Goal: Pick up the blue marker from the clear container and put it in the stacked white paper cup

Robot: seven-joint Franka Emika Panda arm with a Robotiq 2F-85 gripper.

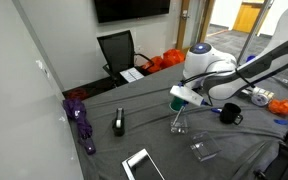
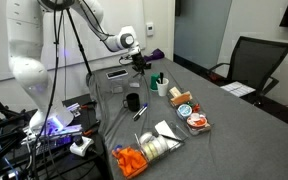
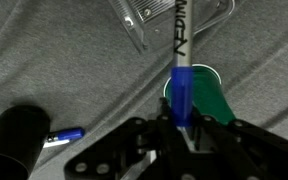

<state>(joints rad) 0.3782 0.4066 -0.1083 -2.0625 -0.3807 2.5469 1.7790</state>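
My gripper [image 3: 181, 128] is shut on the blue marker [image 3: 181, 90]. It grips the blue end, and the white printed barrel points away from the wrist. The marker hangs over the grey cloth, beside a green cup [image 3: 206, 102]. The clear container [image 3: 149, 20] lies just beyond the marker's tip, at the top of the wrist view. In an exterior view the gripper [image 2: 139, 63] hovers beside the green cup [image 2: 156, 80], with what looks like the stacked white paper cup [image 2: 163, 90] next to it. In the wrist view the white cup is not clearly visible.
A black mug [image 3: 19, 140] and another blue pen [image 3: 66, 134] lie to the lower left of the gripper. A second clear box [image 1: 204, 150], a black stapler [image 1: 119, 123] and a purple object [image 1: 82, 122] sit on the table. Orange items [image 2: 132, 160] lie near the table end.
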